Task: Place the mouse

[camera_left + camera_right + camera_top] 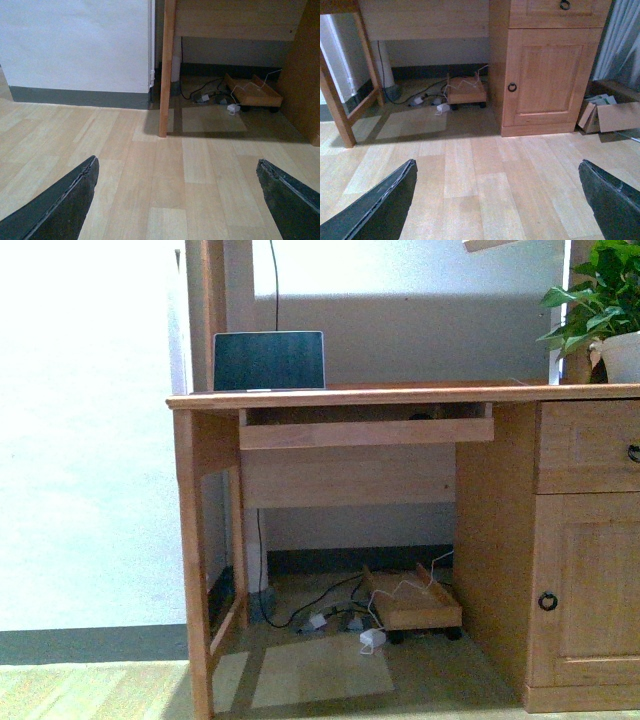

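At 11 o'clock in the front view a laptop (268, 361) stands open on the wooden desk (400, 395), its dark screen facing out. A pull-out tray (365, 432) hangs under the top at the centre. At the tray's 3 o'clock end a small dark rounded hump just clears the front lip. It looks like the mouse (421, 417), but too little shows to be sure. At 6 o'clock, cables, a white adapter (372, 639) and a low wheeled board (412, 605) lie on the floor between the desk's sides. At 3 o'clock a drawer (590, 445) sits above a panelled door (590, 590) with a dark ring pull. At 1 o'clock a leafy plant (600, 300) grows in a white pot (625, 355). Neither arm shows here.

The left gripper (176, 165) hangs low over pale plank flooring, facing the desk's left leg (165, 70). Its matte black fingers (60, 205) are spread wide with nothing between them. The right gripper (497, 165) is also low, facing the door, its fingers (615, 200) equally wide apart and empty. A torn cardboard box (610, 115) lies on the floor beside the cabinet.
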